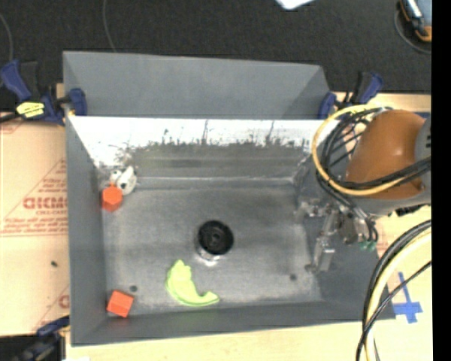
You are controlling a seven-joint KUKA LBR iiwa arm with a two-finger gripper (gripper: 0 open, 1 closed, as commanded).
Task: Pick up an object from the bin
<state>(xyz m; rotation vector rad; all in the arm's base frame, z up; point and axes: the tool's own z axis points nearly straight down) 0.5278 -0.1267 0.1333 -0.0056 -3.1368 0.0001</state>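
Dark floor point(173, 21) lies around a grey metal bin point(83, 232), whose bare bottom is scuffed and speckled, with a ragged white band along the foot of its far wall; we see only a few loose things on it, spread well apart. Near the middle stands a black round piece point(214, 236) on a small silvery base; just nearer and to its left lies a lime-green curved piece point(186, 286), flat on the bottom. An orange cube point(120, 304) sits in the near left corner; a second orange cube point(112, 198) sits by the left wall farther back, with a small white piece point(124, 177) just beyond it.

We find the arm reaching in over the right wall, its orange cover point(379, 153) ringed by looping cables point(321, 153); the gripper point(322, 258) points down over bare floor close to the right wall, well apart from the black round piece, the nearest thing to it. Whether the gripper is open or closed we cannot tell.
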